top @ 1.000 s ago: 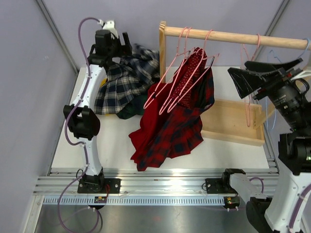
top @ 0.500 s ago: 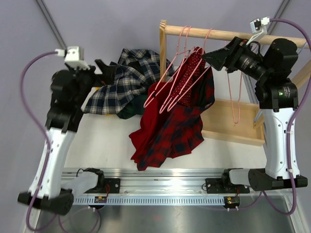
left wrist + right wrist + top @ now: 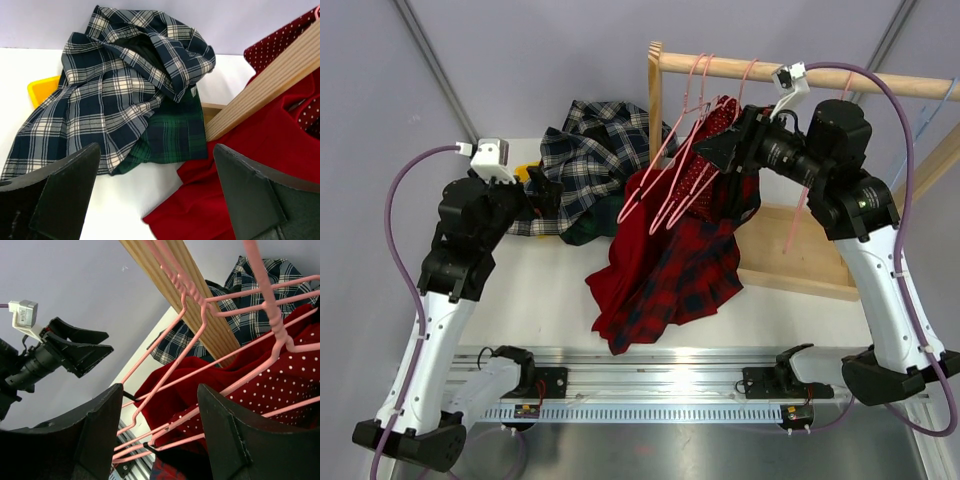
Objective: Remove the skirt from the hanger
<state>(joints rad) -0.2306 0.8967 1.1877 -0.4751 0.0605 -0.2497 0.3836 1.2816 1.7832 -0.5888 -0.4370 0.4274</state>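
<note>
**Two robot arms at a clothes rack hung with red skirts**

Seen from above, a white table [image 3: 520,300] holds a pale wooden clothes rack [image 3: 820,77] at its back right. The rack has a round top rail and a flat wooden base tray [image 3: 800,255].

Several pink wire hangers [image 3: 265,290] hang from the rail. A red and navy tartan skirt [image 3: 670,270] hangs from them, and its lower folds spill onto the table toward the front edge. Bunched with it on the hangers are a plain red cloth [image 3: 642,192] and a red cloth with white dots [image 3: 705,170]. The pictures do not show whether these are separate garments.

The right gripper [image 3: 159,387] is raised to the hangers, just under the rail. Its two black fingers stand apart, and pink hanger wires and dotted cloth show in the gap between them. Nothing is pinched. It is unclear whether either finger touches a wire.

The left gripper [image 3: 156,146] is held above the back left of the table, with its fingers spread wide and nothing between them. It faces a heap of clothes lying on the table just left of the rack's upright post. In the heap, a navy and white checked garment [image 3: 115,100] lies on top of a dark green checked cloth [image 3: 175,140]. A yellow plastic object [image 3: 42,87] pokes out from under the heap's left side. The plain red cloth reaches the table beside the green one.
</note>
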